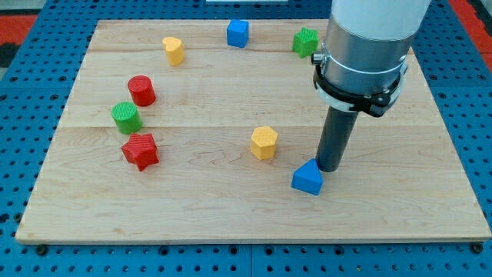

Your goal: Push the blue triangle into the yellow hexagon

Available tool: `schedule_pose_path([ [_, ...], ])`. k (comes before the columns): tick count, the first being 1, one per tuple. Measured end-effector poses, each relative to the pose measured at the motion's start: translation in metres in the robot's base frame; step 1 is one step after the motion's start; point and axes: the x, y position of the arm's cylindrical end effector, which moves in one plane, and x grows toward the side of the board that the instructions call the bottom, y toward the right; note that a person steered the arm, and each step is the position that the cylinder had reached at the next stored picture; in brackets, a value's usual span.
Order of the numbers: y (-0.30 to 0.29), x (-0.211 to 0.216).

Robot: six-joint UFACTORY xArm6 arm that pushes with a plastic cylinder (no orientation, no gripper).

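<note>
1. My tip [331, 169] rested on the wooden board [231, 223], touching or just beside the upper right edge of the blue triangle [307, 179]; it is a bare rod with nothing to open or close.
2. The blue triangle lay near the yellow hexagon [264, 142], toward the view's lower right of it, with a gap between them.
3. The red star [140, 150] sat well to the view's left of the yellow hexagon.
4. The green cylinder [125, 118] and red cylinder [141, 90] stood further up and to the left of the hexagon.
5. Toward the view's top from the hexagon were a yellow block [174, 50], a blue cube [237, 33] and a green block [305, 41].
</note>
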Motion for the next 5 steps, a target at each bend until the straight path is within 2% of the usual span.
schedule_pose_path([
  [1, 0.0, 0.0],
  [3, 0.0, 0.055],
  [5, -0.096, 0.046],
])
